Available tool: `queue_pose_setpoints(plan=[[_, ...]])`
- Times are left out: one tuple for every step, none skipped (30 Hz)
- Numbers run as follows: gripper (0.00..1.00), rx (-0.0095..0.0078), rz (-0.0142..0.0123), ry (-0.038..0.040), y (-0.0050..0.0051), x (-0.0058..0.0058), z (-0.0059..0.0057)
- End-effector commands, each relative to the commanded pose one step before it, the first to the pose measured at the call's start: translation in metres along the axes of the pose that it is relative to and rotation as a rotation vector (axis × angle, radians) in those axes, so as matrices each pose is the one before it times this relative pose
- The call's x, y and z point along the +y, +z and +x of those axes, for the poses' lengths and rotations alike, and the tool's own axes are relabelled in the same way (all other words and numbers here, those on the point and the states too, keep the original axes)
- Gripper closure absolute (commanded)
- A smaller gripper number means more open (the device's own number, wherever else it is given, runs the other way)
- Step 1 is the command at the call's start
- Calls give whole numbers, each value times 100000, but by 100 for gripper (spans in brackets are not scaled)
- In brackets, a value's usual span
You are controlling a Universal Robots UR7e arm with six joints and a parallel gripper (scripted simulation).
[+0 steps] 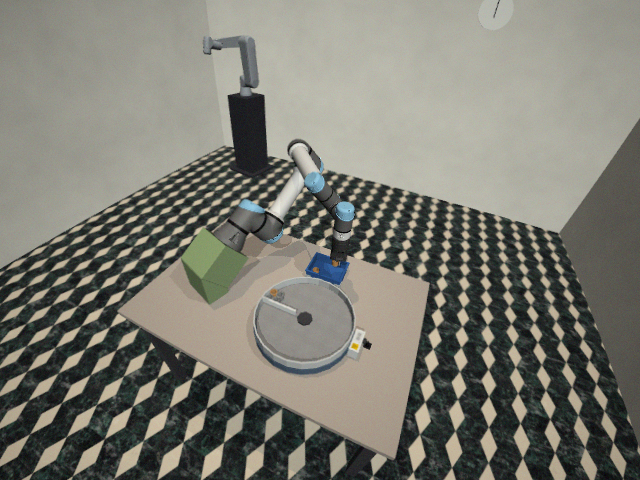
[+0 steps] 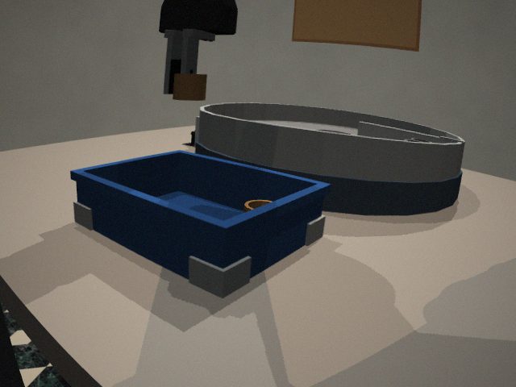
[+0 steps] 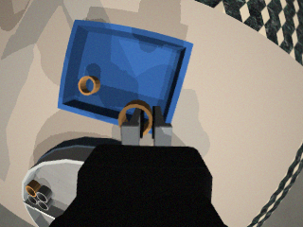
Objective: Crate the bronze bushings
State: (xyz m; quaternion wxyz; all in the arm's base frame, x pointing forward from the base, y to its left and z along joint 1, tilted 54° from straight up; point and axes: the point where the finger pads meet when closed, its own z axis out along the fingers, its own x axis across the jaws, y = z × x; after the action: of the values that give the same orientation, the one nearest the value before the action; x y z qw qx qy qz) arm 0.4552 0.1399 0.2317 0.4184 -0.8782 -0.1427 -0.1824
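Observation:
My gripper (image 1: pixel 338 261) (image 2: pixel 179 85) (image 3: pixel 148 115) is shut on the wall of a bronze bushing (image 1: pixel 334 264) (image 2: pixel 190 87) (image 3: pixel 123 113). It holds it in the air above the blue crate (image 1: pixel 325 277) (image 2: pixel 145 233) (image 3: pixel 69 66), near the crate's turntable side in the wrist view. Another bronze bushing (image 1: pixel 315 269) (image 2: pixel 250 206) (image 3: pixel 97 88) stands inside the crate. A third bronze bushing (image 1: pixel 273 292) (image 3: pixel 32 188) is on the turning table (image 1: pixel 330 330) (image 2: pixel 333 154) (image 3: pixel 66 172), clustered with three steel bushings (image 1: pixel 281 296) (image 3: pixel 44 193) by the divider.
The turning table's raised rim stands close beside the crate. A straight divider (image 1: pixel 280 305) crosses part of its disc. A white control box (image 1: pixel 356 343) sits at its side. A green block (image 1: pixel 211 263) stands by the arm's base. Grey corner brackets (image 2: pixel 222 276) surround the crate.

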Motion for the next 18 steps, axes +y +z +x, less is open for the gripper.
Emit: queue_pose_setpoints(plan=[[100, 143, -194, -23, 85, 38, 76], [100, 0, 0, 0, 0, 0, 0], [100, 0, 0, 0, 0, 0, 0], [100, -42, 85, 31, 479, -40, 5], [100, 0, 11, 39, 523, -27, 29], [100, 0, 11, 39, 523, -27, 29], [100, 0, 11, 39, 523, -27, 29], [100, 0, 11, 39, 523, -27, 29], [100, 0, 0, 0, 0, 0, 0], [100, 0, 0, 0, 0, 0, 0], [100, 0, 0, 0, 0, 0, 0], [100, 0, 0, 0, 0, 0, 0], [100, 0, 0, 0, 0, 0, 0], [100, 0, 0, 0, 0, 0, 0], [100, 0, 0, 0, 0, 0, 0], [100, 0, 0, 0, 0, 0, 0], [100, 0, 0, 0, 0, 0, 0], [100, 0, 0, 0, 0, 0, 0]])
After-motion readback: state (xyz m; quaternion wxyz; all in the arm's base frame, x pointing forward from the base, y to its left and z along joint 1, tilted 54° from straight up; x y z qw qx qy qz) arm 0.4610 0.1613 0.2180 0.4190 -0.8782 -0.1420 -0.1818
